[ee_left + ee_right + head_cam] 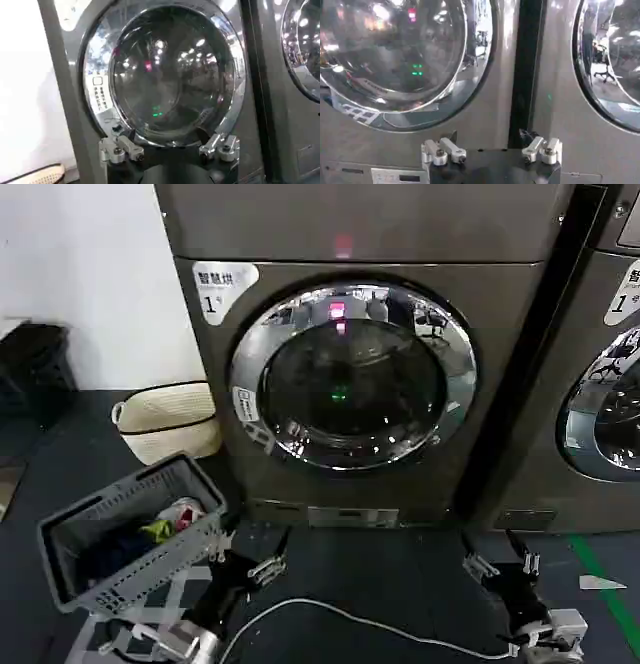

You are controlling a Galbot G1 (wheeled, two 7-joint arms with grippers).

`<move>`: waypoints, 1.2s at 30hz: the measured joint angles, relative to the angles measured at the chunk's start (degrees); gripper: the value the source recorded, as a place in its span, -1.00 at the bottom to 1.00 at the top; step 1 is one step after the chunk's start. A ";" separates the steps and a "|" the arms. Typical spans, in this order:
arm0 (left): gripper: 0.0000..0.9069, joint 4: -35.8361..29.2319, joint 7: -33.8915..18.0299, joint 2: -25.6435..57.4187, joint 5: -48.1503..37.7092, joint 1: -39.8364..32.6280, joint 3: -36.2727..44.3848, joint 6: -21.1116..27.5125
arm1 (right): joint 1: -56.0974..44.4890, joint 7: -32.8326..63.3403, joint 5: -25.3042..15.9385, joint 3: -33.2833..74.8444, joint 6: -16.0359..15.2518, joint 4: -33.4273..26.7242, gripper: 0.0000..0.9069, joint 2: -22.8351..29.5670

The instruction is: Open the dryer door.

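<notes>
We see the dryer door point(352, 374) flush and closed on the front of the machine ahead of us; low before it our left gripper point(250, 556) and right gripper point(497, 562) hover above the dark floor point(380, 584), fingers apart, clear of the door; a laundry basket point(130, 534) sits beside the left arm.

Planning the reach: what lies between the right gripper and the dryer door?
Nothing: in the head view, bare dark floor separates the open right gripper from the shut dryer door.

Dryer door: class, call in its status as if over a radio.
Left gripper open, low before the machine. Right gripper open, low, off to the right. Dryer door shut, untouched. Laundry basket at left, not blocking.
</notes>
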 joint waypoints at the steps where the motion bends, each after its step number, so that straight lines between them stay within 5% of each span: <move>1: 1.00 0.00 0.01 0.00 0.00 -0.01 0.00 0.00 | 0.13 -0.43 0.02 -0.19 0.74 -0.07 1.00 -0.20; 8: 1.00 0.08 0.04 0.14 -0.02 -0.06 0.00 0.07 | 2.21 -0.74 0.82 -2.73 5.36 -2.18 1.00 -4.10; 36: 1.00 -0.24 1.18 0.04 0.30 -0.05 0.13 0.43 | 23.60 -5.38 7.32 -19.62 9.25 -12.54 1.00 -19.79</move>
